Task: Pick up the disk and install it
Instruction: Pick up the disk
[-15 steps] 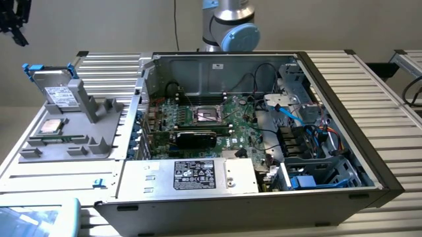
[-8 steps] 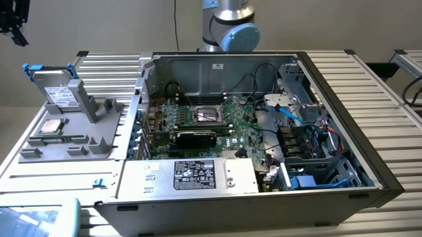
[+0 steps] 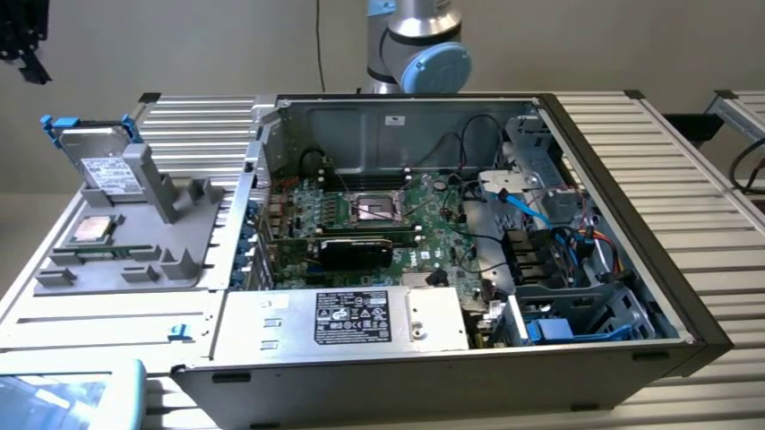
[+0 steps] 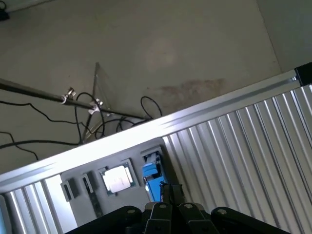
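- Shut with nothing between the fingers, my end effector [image 4: 170, 191] hangs in the air short of the grey fixture [image 4: 112, 204]. It touches nothing.
- I see the disk [image 3: 102, 161] standing nearly upright in that fixture [image 3: 167, 202], label facing out. It is at about 9 o'clock from the open computer case [image 3: 395, 125] in the exterior view. Through the wrist camera the disk [image 4: 152, 170] shows edge-on as a strip of blue carrier, just ahead of the fingertips in line but some way off.
- The CPU chip [image 3: 95, 230] lies flat in the fixture at roughly 6 o'clock from the disk; on the wrist feed the chip [image 4: 117, 179] sits just beside the blue strip. It is not my target.
- I judge the disk stiff and dense for its size, with smooth metal faces that could slip. It is also sensitive to knocks, so it wants a firm, square hold.
- My best purchase looks to be across the two broad faces at the upper end, which stands clear of the fixture. The blue carrier ears would likely flex, so I would avoid them.
- The arm [image 3: 418, 54] rises behind the case at 12 o'clock.
- The wrist camera looks slantwise across the ribbed worktop [image 4: 243, 146] to the floor beyond. I still read the wrist as pointing almost straight down.
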{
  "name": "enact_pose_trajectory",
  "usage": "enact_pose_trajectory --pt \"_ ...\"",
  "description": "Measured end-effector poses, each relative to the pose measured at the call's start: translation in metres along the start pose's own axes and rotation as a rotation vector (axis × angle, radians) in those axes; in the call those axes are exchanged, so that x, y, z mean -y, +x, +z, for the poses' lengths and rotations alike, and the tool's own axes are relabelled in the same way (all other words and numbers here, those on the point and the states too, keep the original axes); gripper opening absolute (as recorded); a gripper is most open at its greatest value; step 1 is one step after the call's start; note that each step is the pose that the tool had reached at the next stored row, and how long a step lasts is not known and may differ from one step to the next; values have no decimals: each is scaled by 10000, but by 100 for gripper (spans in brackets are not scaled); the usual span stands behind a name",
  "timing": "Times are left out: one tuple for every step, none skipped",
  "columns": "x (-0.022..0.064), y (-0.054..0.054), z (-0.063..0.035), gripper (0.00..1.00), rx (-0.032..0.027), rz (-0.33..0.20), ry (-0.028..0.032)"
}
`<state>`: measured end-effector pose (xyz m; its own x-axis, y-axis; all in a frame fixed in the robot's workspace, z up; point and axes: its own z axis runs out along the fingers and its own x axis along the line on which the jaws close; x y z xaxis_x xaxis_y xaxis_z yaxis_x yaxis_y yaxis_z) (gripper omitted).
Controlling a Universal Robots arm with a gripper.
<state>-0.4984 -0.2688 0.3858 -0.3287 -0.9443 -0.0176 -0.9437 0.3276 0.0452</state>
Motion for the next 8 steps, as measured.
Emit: enact_pose_trajectory --pt "0 0 0 11 -12 -167 -1" --pt "0 0 0 11 -32 -357 -1" --pt "0 -1 0 11 -56 -537 2" --pt "0 0 1 11 -83 -718 6" --pt "0 0 1 11 -111 -892 10" --pt "0 0 0 11 -136 -1061 15" --pt "0 0 0 11 -159 -1226 23" --pt "0 1 0 11 -177 -1385 33"
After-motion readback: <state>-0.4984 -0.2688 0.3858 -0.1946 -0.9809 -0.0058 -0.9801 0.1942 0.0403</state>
